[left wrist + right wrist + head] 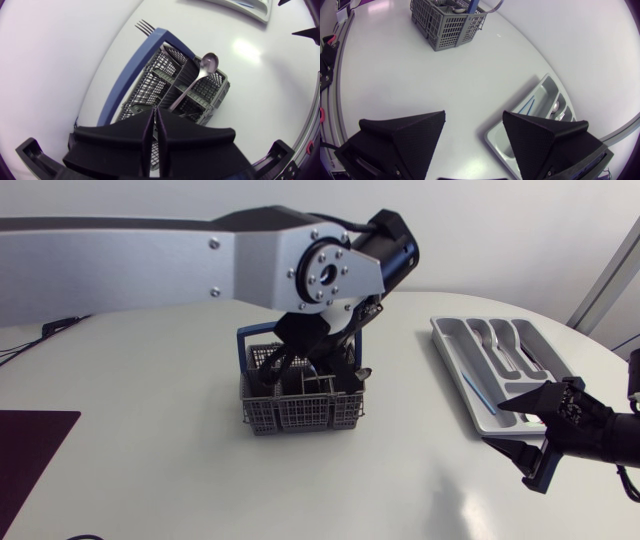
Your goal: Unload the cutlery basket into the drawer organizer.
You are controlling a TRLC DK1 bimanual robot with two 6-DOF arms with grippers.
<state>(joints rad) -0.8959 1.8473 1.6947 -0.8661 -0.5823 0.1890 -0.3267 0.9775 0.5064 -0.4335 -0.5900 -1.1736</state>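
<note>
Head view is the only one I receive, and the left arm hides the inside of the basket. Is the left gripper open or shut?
Observer: Shut. In the left wrist view the left gripper has its fingers closed together over the basket, with nothing visible between them.
Operator: Is there any cutlery inside?
Observer: Yes, a spoon stands in a compartment ahead of the gripper, leaning, with its bowl up.
Operator: Anything else?
Observer: The tines of a fork show beyond the blue handle.
</note>
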